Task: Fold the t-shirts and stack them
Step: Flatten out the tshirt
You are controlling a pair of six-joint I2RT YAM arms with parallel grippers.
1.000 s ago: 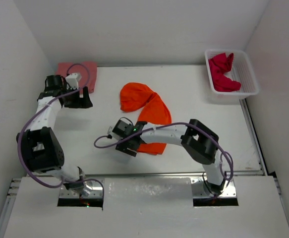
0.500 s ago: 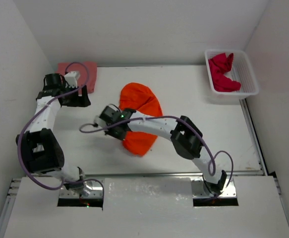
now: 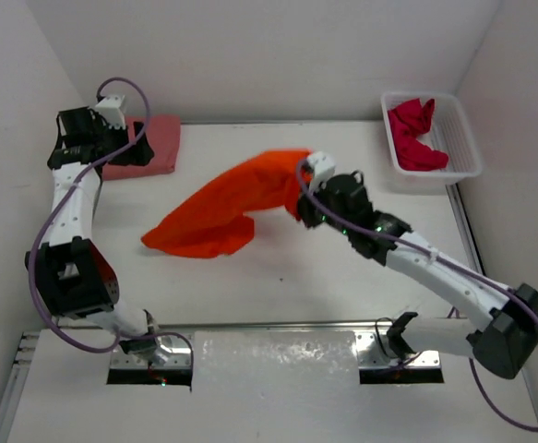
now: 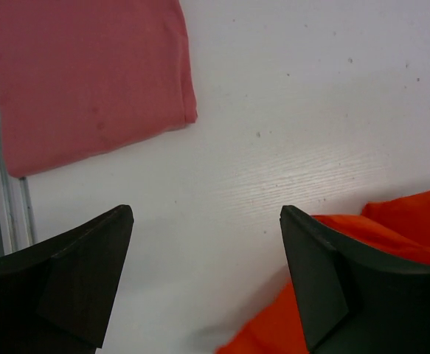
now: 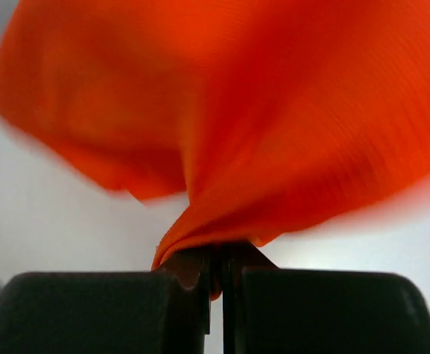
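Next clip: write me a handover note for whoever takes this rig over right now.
Left claw: open, empty, above the table near the pink t-shirt.
Right claw: shut on the orange t-shirt, holding one end up; the rest drapes onto the table.
Done: pink lies folded flat, far left.
Left: fold orange, stack it; crimson t-shirt is bunched in the basket.

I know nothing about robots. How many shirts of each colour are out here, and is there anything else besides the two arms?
salmon-pink t-shirt: 1
orange t-shirt: 1
crimson red t-shirt: 1
white mesh basket: 1
Total: 4 things, 3 of them t-shirts.
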